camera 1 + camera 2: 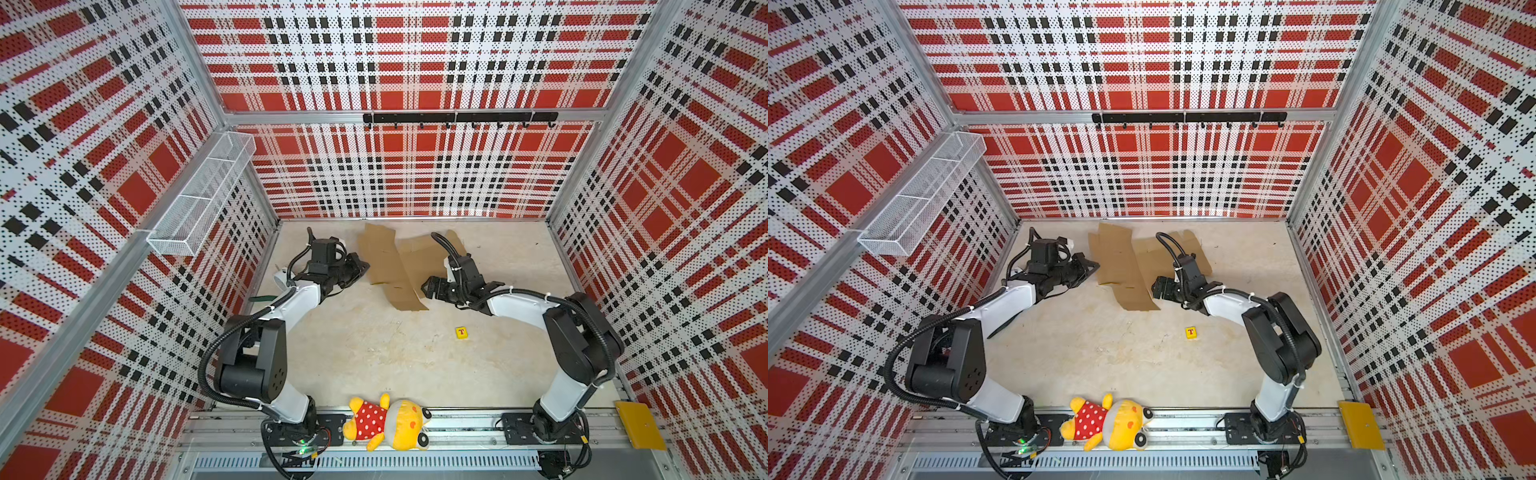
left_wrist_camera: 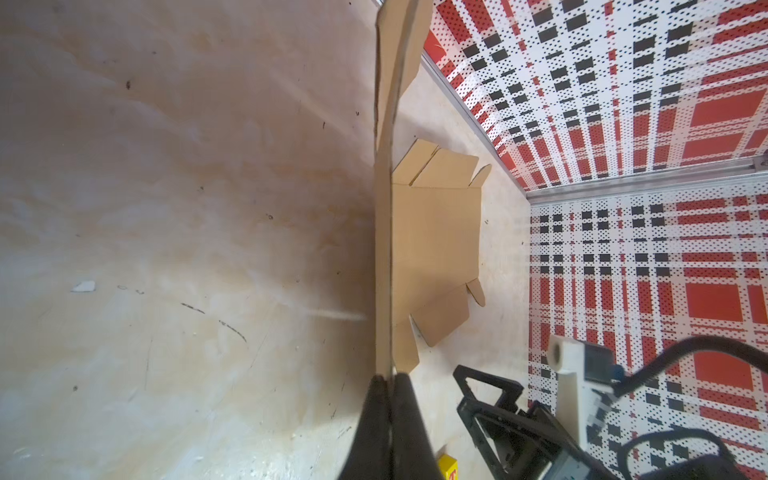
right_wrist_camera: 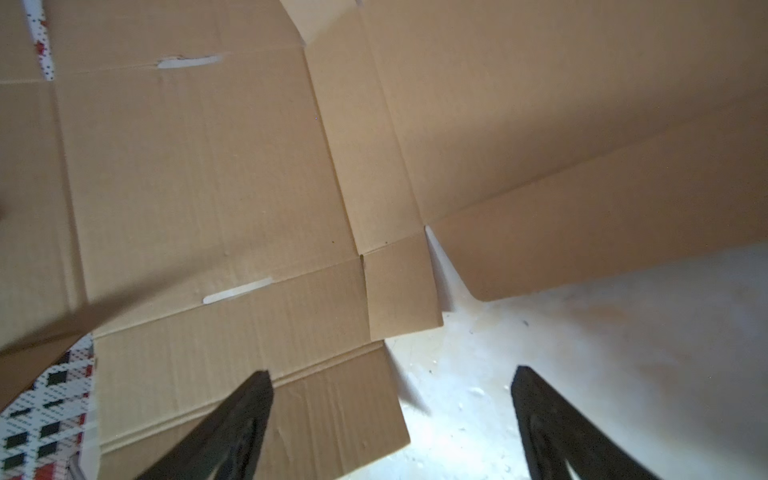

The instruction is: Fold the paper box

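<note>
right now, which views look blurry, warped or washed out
Both top views: sharp, though the plaid walls bow. Left wrist: the raised paper box flap shadows the table broadly. Right wrist: the box smeared at one edge, bare table washed out.

Beige tabletop [image 1: 374, 353] w/ paper box [image 1: 386, 257], sm yellow block [image 1: 461, 332].

Left arm [image 1: 297, 297]: elbow folded, forearm reaching toward 1 o'clock. Left gripper [image 1: 362, 266] points to 3 o'clock, fingers [image 2: 374, 415] pressed together on an edge of the paper box [image 1: 384, 257]. Right arm [image 1: 519, 301]: forearm runs toward 9 o'clock. Right gripper [image 1: 424, 287]: jaws spread wide, clamping nothing.
</note>
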